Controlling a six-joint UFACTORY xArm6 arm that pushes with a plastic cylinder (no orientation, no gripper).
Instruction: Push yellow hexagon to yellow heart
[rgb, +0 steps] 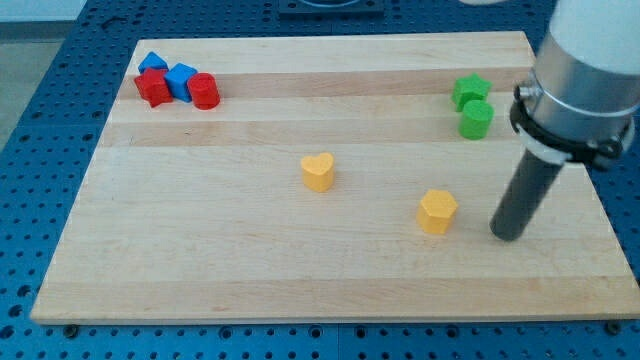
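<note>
The yellow hexagon (437, 211) lies on the wooden board (250, 270), right of centre toward the view's bottom. The yellow heart (318, 171) lies near the board's middle, up and to the left of the hexagon, with a clear gap between them. My tip (507, 235) rests on the board to the right of the hexagon and slightly lower, apart from it, not touching.
Two green blocks (472, 104) sit close together at the view's top right. Two blue blocks (168, 73) and two red blocks (178, 90) cluster at the top left. The board's right edge is close to my tip.
</note>
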